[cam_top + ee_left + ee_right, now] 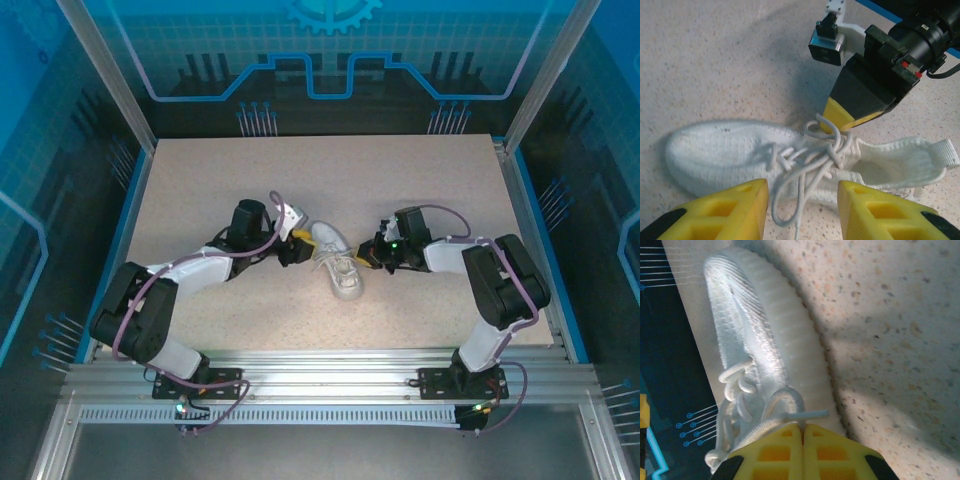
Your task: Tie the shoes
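Note:
The white shoe (338,265) lies on the speckled table (200,190) between my two grippers. In the left wrist view the shoe (725,150) has its toe to the left and its heel tab to the right. My left gripper (802,195) is open at the near side of the shoe, and a loose loop of lace (817,164) hangs between its yellow fingers (730,210) without being pinched. My right gripper (802,429) is shut on a lace loop (785,399) beside the eyelets, the lace tip sticking out to the right. From the left wrist, the right gripper (837,120) shows at the knot.
Blue-edged opaque walls (130,90) enclose the table on three sides. An aluminium rail (320,365) runs along the near edge, where both arm bases are bolted. The tabletop extends well beyond the shoe to the far side and on both sides.

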### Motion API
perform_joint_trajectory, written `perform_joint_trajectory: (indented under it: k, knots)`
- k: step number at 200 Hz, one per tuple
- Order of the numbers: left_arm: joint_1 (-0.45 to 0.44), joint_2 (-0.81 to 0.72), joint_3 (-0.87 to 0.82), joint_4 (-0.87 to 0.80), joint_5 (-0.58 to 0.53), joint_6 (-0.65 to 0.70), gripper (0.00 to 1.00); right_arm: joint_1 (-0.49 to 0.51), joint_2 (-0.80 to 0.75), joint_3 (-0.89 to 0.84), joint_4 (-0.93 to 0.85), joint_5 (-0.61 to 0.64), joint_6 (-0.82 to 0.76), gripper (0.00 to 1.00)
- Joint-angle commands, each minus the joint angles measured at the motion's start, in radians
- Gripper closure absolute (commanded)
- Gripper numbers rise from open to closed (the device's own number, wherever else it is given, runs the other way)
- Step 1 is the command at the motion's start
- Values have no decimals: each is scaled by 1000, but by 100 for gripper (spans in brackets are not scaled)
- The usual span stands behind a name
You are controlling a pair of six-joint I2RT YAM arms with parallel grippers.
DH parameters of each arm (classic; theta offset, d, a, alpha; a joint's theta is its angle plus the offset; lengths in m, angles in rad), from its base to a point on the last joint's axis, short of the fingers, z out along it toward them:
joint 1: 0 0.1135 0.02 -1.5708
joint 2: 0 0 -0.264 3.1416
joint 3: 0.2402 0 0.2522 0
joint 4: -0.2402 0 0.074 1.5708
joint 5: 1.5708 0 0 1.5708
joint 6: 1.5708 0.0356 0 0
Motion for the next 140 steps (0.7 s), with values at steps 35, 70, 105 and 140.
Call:
perform_joint_trajectory:
  k: [35,70,105,140]
  knots:
    - [9,-1,169,-395,-61,547,44,6,-52,-4,5,36,-43,100]
    - [-1,105,226,-516,-71,656,40,19,-86,3,-40,89,-89,100]
    - [-51,181,258,-510,-129,670,41,28,-92,22,-80,108,-117,100]
    - [-106,254,290,-499,-222,645,40,33,-93,27,-96,117,-128,100]
